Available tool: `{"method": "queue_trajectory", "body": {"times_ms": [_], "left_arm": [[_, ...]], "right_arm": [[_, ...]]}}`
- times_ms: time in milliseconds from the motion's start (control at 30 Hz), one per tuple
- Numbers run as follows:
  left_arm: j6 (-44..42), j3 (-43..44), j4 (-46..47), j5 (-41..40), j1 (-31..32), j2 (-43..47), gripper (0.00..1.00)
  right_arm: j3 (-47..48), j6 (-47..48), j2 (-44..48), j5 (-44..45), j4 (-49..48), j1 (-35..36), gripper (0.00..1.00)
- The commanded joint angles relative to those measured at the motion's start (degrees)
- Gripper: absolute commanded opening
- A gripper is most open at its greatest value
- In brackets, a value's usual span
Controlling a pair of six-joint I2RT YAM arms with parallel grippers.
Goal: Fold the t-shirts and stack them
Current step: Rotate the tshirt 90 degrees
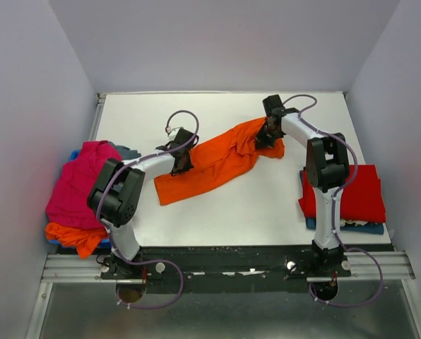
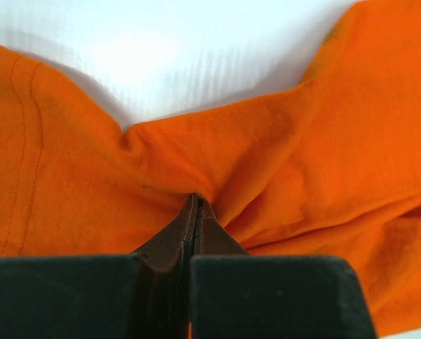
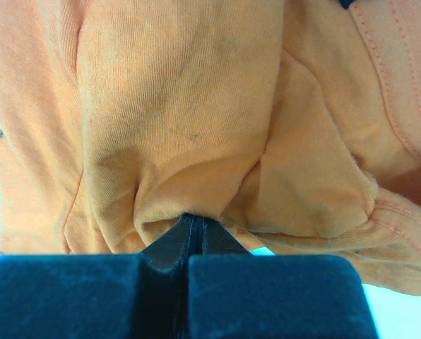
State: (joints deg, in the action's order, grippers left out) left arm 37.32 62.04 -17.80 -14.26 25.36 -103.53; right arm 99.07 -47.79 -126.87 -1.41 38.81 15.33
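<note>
Pinching a bunched fold of the orange t-shirt (image 1: 217, 161) with the left end effector (image 2: 196, 206), clamped fully closed on the cloth. Gripping a gathered fold at the far end of the same shirt with the right end effector (image 3: 195, 220), likewise closed tight. Stretching diagonally across the white counter (image 1: 267, 208) between the two, crumpled. Heaping at the left edge: magenta t-shirt (image 1: 80, 183) over second orange t-shirt (image 1: 73, 236), grey-blue t-shirt (image 1: 129, 152) behind. Lying folded at the right edge: red t-shirt (image 1: 353, 191) on blue t-shirt (image 1: 359, 228).
</note>
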Motion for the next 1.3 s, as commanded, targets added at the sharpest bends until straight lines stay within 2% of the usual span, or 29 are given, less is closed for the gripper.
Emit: {"method": "queue_trajectory", "body": {"times_ms": [0, 433, 700, 1067, 1267], "left_arm": [[4.68, -6.31, -4.09, 8.02, 4.78, -2.12, 0.00], [9.96, -10.80, -1.62, 7.23, 9.35, 0.95, 0.00], [11.98, -13.26, -0.74, 6.88, 9.97, 3.59, 0.00], [17.25, -20.81, 2.86, 6.53, 11.20, 10.09, 0.00], [19.37, -22.75, 3.12, 5.74, 12.78, 12.82, 0.00]], "right_arm": [[4.55, 1.30, -3.73, 0.35, 3.55, 0.40, 0.01], [18.52, 3.14, -11.03, 1.15, 9.44, 0.31, 0.01], [20.72, 3.67, -12.35, 0.80, 9.09, -0.04, 0.01], [26.96, 4.20, -15.78, 0.79, 11.11, -0.30, 0.01], [26.97, 4.72, -15.60, 0.79, 10.59, -0.30, 0.01]]}}
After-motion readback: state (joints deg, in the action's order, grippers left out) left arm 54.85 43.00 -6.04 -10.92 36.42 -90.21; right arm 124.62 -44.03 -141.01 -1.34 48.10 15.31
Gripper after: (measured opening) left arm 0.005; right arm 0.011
